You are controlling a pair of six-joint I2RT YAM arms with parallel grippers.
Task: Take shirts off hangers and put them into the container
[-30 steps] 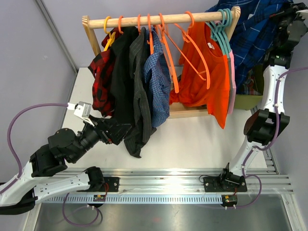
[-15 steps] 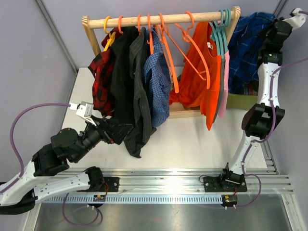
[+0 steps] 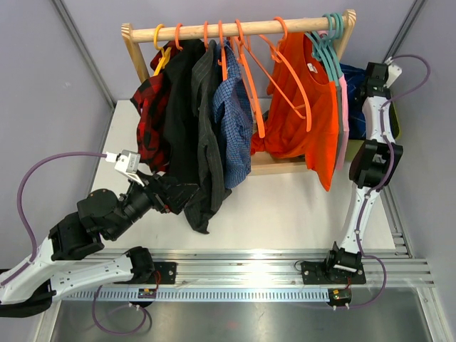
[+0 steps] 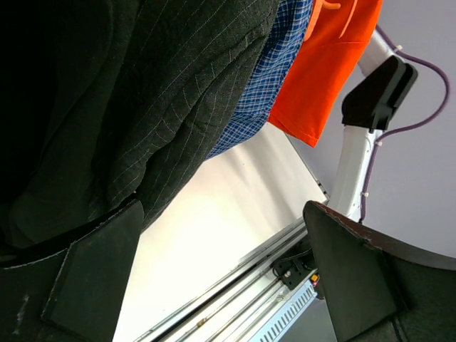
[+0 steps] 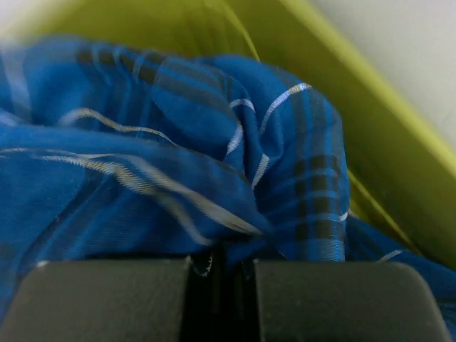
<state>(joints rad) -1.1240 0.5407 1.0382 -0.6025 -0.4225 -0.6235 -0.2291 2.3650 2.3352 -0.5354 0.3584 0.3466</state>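
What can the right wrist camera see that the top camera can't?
Only the right wrist view: the right gripper shut, pinching the dark blue plaid shirt close up, against the container's yellow-green inner wall. Only the top view: the wooden rail, the hangers and the orange shirt. Both: the dark blue plaid shirt.

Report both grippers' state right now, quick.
Left gripper: open, holding nothing, beside the hanging dark grey pinstriped cloth shirt.
Right gripper: shut on the dark blue plaid cloth shirt, at the olive-green plastic basket.
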